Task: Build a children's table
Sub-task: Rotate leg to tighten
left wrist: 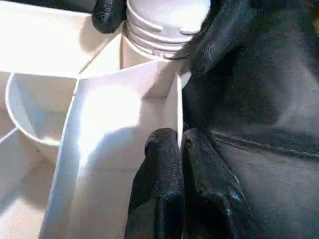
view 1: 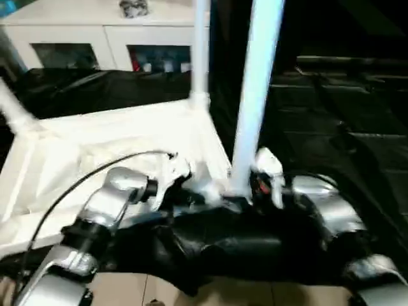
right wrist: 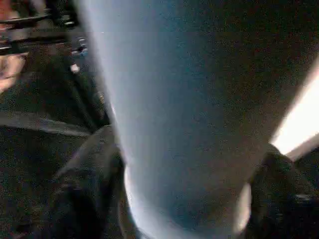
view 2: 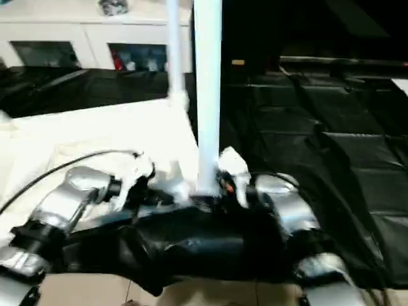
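The white tabletop (view 1: 95,153) lies upside down on black mats, ribbed underside up. One white leg (view 1: 201,51) stands upright in its far corner socket, and another leg (view 1: 14,111) slants up at the left. A third leg (view 1: 256,89) stands at the near right corner socket. My right gripper (view 1: 245,194) is shut on this leg's base, with a black finger (right wrist: 84,199) on each side of the tube. My left gripper (left wrist: 180,149) is shut on the tabletop's thin rim wall (left wrist: 177,99) right beside that socket, where the leg's ringed end (left wrist: 159,30) sits.
A white glass-door cabinet (view 1: 102,38) stands behind the tabletop. Black floor mats (view 1: 344,127) stretch away to the right. A black cable (view 1: 76,182) arcs over my left forearm. Beige floor (view 1: 210,293) shows at the near edge.
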`<state>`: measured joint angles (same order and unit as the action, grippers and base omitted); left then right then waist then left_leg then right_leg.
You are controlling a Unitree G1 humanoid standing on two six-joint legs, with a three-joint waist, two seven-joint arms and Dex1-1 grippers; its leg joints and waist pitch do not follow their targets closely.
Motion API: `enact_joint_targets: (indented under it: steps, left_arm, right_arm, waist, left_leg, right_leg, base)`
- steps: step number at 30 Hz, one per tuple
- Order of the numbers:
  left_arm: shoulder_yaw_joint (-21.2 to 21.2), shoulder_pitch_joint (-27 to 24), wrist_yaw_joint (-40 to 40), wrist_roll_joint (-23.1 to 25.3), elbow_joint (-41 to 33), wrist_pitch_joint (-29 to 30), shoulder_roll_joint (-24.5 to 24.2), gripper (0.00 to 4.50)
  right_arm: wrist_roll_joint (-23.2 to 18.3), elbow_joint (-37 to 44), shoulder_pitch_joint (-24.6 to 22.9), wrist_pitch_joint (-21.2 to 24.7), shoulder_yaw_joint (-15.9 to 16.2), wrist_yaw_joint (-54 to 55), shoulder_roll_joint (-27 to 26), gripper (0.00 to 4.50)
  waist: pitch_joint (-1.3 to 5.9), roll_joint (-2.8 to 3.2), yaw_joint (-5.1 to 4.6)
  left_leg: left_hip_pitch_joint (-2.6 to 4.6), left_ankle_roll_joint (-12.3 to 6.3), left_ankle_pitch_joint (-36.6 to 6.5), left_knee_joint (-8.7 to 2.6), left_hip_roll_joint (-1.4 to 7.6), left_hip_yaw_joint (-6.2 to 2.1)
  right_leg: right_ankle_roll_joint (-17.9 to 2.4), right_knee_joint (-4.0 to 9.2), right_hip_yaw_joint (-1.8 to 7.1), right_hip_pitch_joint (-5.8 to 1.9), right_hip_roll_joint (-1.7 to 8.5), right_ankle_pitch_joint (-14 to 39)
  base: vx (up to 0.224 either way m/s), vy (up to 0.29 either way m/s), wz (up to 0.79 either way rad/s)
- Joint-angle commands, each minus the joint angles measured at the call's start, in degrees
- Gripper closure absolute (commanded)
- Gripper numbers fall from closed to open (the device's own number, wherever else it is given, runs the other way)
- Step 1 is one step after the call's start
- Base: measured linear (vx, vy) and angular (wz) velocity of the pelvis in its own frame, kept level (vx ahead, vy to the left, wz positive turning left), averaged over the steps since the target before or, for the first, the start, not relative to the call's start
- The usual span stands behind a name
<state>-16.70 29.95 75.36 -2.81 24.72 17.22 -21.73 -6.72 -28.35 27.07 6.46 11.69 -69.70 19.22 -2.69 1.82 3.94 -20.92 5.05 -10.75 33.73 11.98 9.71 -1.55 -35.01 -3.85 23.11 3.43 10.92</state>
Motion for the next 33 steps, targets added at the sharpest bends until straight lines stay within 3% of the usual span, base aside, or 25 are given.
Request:
enact_joint_targets:
  steps: [1, 5, 6, 11, 15, 16, 18, 21, 24, 26, 27, 28, 33]
  left_arm:
    - [-2.41, 0.88, 2.51, -2.34, -3.00, 0.00, 1.60, 4.50]
    - [-2.33, 0.73, 2.22, -2.08, -3.03, -0.07, 1.59, 4.50]
    - [-2.15, 0.78, 1.68, -1.92, -2.89, -0.15, 1.79, 4.50]
    - [-1.23, 1.30, -2.04, -1.18, -1.77, -0.24, 3.28, 4.50]
    - [1.13, 3.88, -11.41, 1.10, 2.62, 0.43, 6.82, 4.50]
    - [2.24, 5.34, -16.16, 1.86, 4.96, 0.80, 8.75, 4.50]
    - [2.67, 5.97, -18.09, 2.15, 5.95, 0.89, 9.54, 4.50]
    - [5.13, 8.93, -28.64, 2.87, 10.36, 2.24, 13.80, 4.50]
    - [5.71, 9.86, -32.45, 3.48, 11.73, 2.26, 15.79, 4.50]
    - [5.36, 9.69, -31.86, 3.75, 11.60, 1.84, 16.27, 4.50]
    - [5.01, 9.36, -30.50, 3.70, 11.34, 1.27, 16.44, 4.50]
    - [4.84, 9.16, -29.75, 3.60, 11.10, 1.01, 16.38, 4.50]
    - [3.29, 7.78, -25.08, 2.78, 9.49, -0.74, 14.82, 4.50]
  right_arm:
    - [-0.97, 2.84, -0.34, 1.10, 3.88, -3.45, -1.42, 1.55]
    - [-0.76, 3.11, -0.83, 1.42, 3.92, -3.25, -1.67, 1.71]
    - [-0.84, 3.28, -0.85, 1.73, 3.74, -2.88, -1.90, 1.75]
    - [-1.11, 2.25, -0.30, 3.19, 2.30, 1.20, -3.87, 1.78]
    - [2.96, -5.90, 3.20, 2.01, -1.05, 17.09, -8.73, 1.80]
    - [4.11, -10.81, 5.42, 2.28, -2.79, 25.08, -10.98, 1.80]
    - [4.18, -12.71, 6.36, 2.85, -3.64, 28.07, -11.92, 1.80]
    - [3.92, -19.90, 10.28, 3.27, -7.16, 42.02, -16.28, 1.80]
    - [3.41, -23.62, 12.30, 2.15, -9.46, 49.03, -18.88, 1.80]
    - [3.25, -24.21, 12.64, 1.53, -9.76, 48.22, -19.75, 1.80]
    - [2.96, -24.92, 13.06, 1.16, -10.33, 47.40, -20.31, 1.45]
    - [2.73, -25.02, 13.18, 1.05, -10.51, 46.54, -20.45, 1.45]
    - [4.00, -24.84, 13.58, -1.95, -8.50, 42.63, -19.58, 1.00]
  waist:
    - [3.53, -0.33, -0.12]
    - [3.35, -0.32, -0.16]
    - [3.38, -0.11, -0.23]
    - [3.48, -0.22, -0.27]
    - [3.44, -0.24, -0.89]
    - [3.30, -0.23, -1.23]
    - [3.34, -0.30, -1.59]
    - [3.58, -0.15, -2.21]
    - [3.84, -0.21, -2.16]
    - [4.06, -0.31, -2.03]
    - [3.95, -0.29, -1.87]
    - [3.90, -0.41, -1.89]
    - [3.76, -0.29, -2.07]
  left_leg:
    - [0.34, -5.56, -8.16, -3.44, 1.35, 0.19]
    - [0.47, -4.04, -10.25, -3.67, 1.29, 0.09]
    - [0.49, -3.71, -10.53, -3.69, 1.27, 0.05]
    - [0.38, -3.74, -9.39, -3.62, 1.19, 0.04]
    - [0.37, -2.12, -10.26, -3.79, 0.94, -0.21]
    - [0.51, -1.56, -10.53, -3.80, 0.88, -0.12]
    - [0.43, -0.67, -11.54, -3.84, 0.65, -0.31]
    - [0.33, -0.77, -10.07, -3.66, 0.61, -0.22]
    - [0.04, -2.06, -7.36, -3.39, 0.55, -0.07]
    - [0.03, -2.99, -6.11, -3.24, 0.58, -0.01]
    - [0.00, -3.79, -5.90, -3.25, 0.64, 0.06]
    - [-0.05, -4.27, -5.98, -3.28, 0.68, 0.08]
    - [-0.07, -4.42, -7.28, -3.42, 0.77, -0.01]
  right_leg:
    - [-13.40, 3.99, 2.65, -3.27, 3.95, 7.03]
    - [-12.28, 4.52, 2.65, -3.13, 4.06, 12.07]
    - [-12.07, 4.60, 2.67, -3.13, 4.03, 12.36]
    - [-12.25, 4.36, 2.66, -3.21, 3.93, 10.18]
    - [-11.34, 4.70, 2.49, -3.32, 4.10, 13.83]
    - [-11.19, 4.77, 2.54, -2.87, 3.98, 14.92]
    - [-10.35, 5.05, 2.40, -3.31, 4.08, 17.65]
    - [-11.14, 4.74, 2.55, -3.20, 3.92, 13.74]
    - [-12.44, 4.27, 2.68, -3.45, 3.94, 7.94]
    - [-13.16, 3.96, 2.62, -3.59, 3.99, 5.39]
    - [-13.43, 4.00, 2.60, -3.57, 4.00, 4.45]
    - [-13.56, 4.00, 2.55, -3.64, 4.03, 4.44]
    - [-13.48, 4.15, 2.51, -3.73, 4.13, 6.62]
  base:
    - [0.000, 0.000, 0.00]
    - [0.000, 0.000, 0.00]
    - [0.000, 0.000, 0.00]
    - [0.000, 0.000, 0.00]
    - [0.000, 0.000, 0.00]
    - [0.000, 0.000, 0.00]
    - [0.000, 0.000, 0.00]
    - [0.000, 0.000, 0.00]
    - [0.000, 0.000, 0.00]
    - [0.000, 0.000, 0.00]
    - [0.000, 0.000, 0.00]
    - [0.000, 0.000, 0.00]
    - [0.000, 0.000, 0.00]
